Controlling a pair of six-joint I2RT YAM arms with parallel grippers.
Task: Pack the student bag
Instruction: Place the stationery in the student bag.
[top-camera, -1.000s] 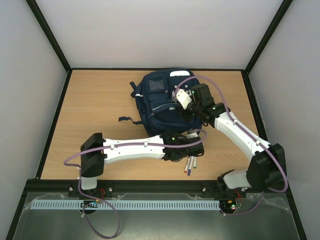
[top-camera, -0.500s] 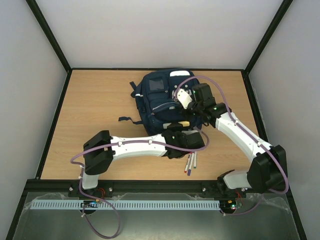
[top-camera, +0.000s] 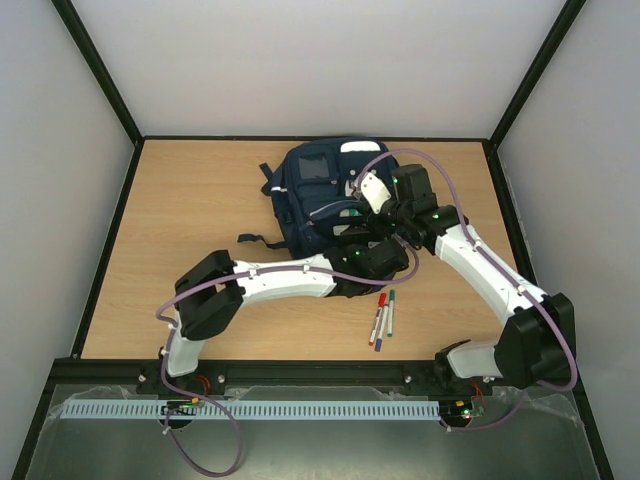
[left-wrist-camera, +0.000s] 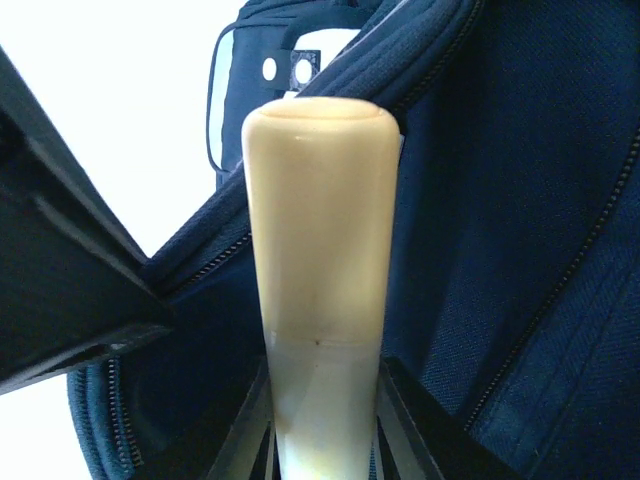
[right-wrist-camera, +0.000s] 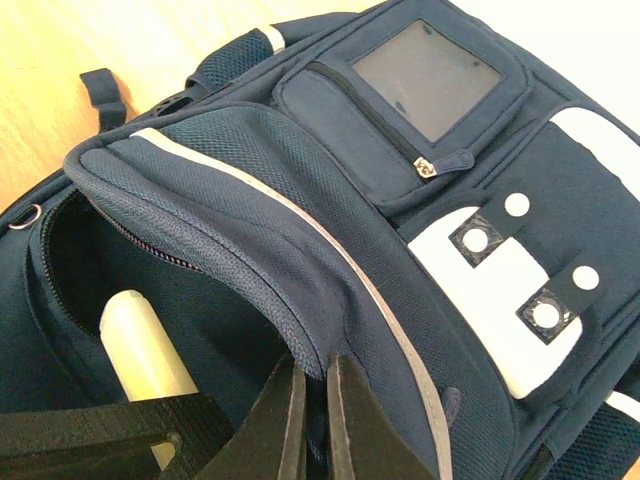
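Observation:
The student bag (top-camera: 310, 195) is a navy-blue backpack lying on the wooden table, its main pocket gaping toward the arms. My right gripper (right-wrist-camera: 315, 375) is shut on the edge of the bag's flap (right-wrist-camera: 250, 220) and holds it raised. My left gripper (left-wrist-camera: 322, 410) is shut on a cream-coloured cylinder (left-wrist-camera: 320, 250), gripped at its lower end. The cylinder's (right-wrist-camera: 145, 345) rounded tip pokes into the dark opening under the flap. From above, the left gripper (top-camera: 362, 247) sits at the bag's near edge, just below the right gripper (top-camera: 360, 215).
Three pens (top-camera: 383, 315) lie together on the table (top-camera: 180, 230) in front of the bag, near the right arm's base. A loose dark strap (top-camera: 250, 238) trails from the bag's left side. Black-framed white walls enclose the table.
My left arm has swung away from the pens toward the bag, bringing the cream cylinder into the pocket mouth. The right gripper has kept hold of the flap and drawn it up a little.

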